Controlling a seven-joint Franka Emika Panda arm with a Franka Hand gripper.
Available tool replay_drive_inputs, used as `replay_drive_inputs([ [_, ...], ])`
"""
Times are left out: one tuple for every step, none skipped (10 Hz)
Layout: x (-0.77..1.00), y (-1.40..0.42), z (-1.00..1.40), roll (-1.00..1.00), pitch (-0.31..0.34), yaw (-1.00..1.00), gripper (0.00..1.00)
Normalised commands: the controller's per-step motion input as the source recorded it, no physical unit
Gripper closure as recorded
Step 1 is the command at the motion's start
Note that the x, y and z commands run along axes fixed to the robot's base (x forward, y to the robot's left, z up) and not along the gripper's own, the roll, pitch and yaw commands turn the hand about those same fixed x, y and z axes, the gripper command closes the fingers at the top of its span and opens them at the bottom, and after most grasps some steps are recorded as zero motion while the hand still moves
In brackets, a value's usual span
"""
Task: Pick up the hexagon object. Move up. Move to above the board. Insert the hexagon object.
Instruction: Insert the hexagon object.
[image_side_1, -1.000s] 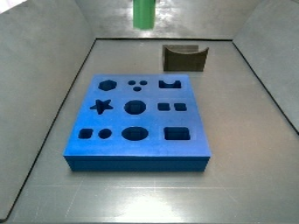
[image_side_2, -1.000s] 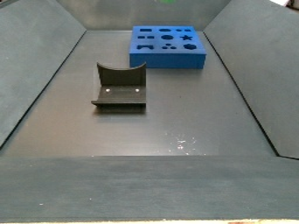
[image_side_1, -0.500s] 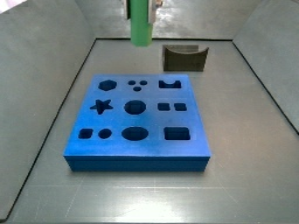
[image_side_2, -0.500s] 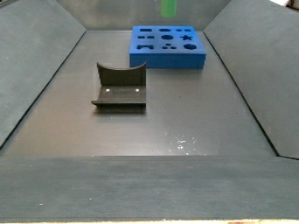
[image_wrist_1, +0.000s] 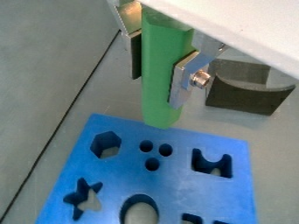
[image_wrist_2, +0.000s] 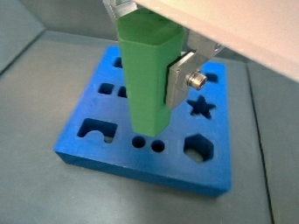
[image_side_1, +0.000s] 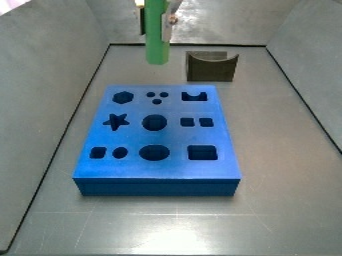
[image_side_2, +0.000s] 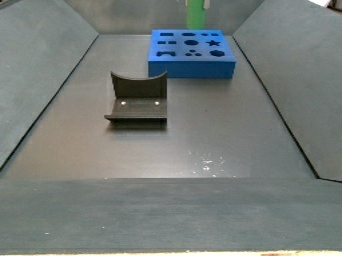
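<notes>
Silver-plated hand (image_wrist_1: 162, 63), screwed dark pads

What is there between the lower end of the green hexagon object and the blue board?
Nothing: in a side view the hexagon object, held by the end effector, hangs above the board with only air between.

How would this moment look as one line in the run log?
pincer: shut on hexagon object, high over tray | hexagon object: upright, above board, not inserted | hexagon cutout: empty | fixture: apart from board
</notes>
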Motion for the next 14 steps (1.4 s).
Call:
replay_drive_inputs([
  [0.00,0.00,-0.49,0.00,0.000,-1.00,1.00],
  [0.00,0.00,-0.49,0.00,0.000,-1.00,1.00],
  [-0.20,-0.02,-0.34,0.00,0.080,-0.82,1.00],
  [-0.21,0.00,-0.29,0.00,0.043,-0.71,1.00],
  [-0.19,0.00,-0.23,0.00,0.023,-0.61,1.00],
  [-0.16,0.00,-0.19,0.00,0.020,-0.57,1.00],
  [0.09,0.00,0.00,0.00,0.051,-0.18,1.00],
  [-0.01,0.00,-0.13,0.00,0.000,0.00,1.00],
  [-0.35,-0.14,-0.59,0.01,0.140,-0.33,1.00],
  [-0.56,-0.18,-0.79,0.00,0.000,-0.42,1.00],
  [-0.61,-0.17,-0.89,-0.09,0.000,-0.45,1.00],
  [-0.53,-0.19,-0.76,-0.13,0.000,-0.39,1.00],
  [-0.02,0.00,0.00,0.00,-0.031,0.00,1.00],
  [-0.09,0.00,-0.03,0.00,-0.003,0.00,1.00],
])
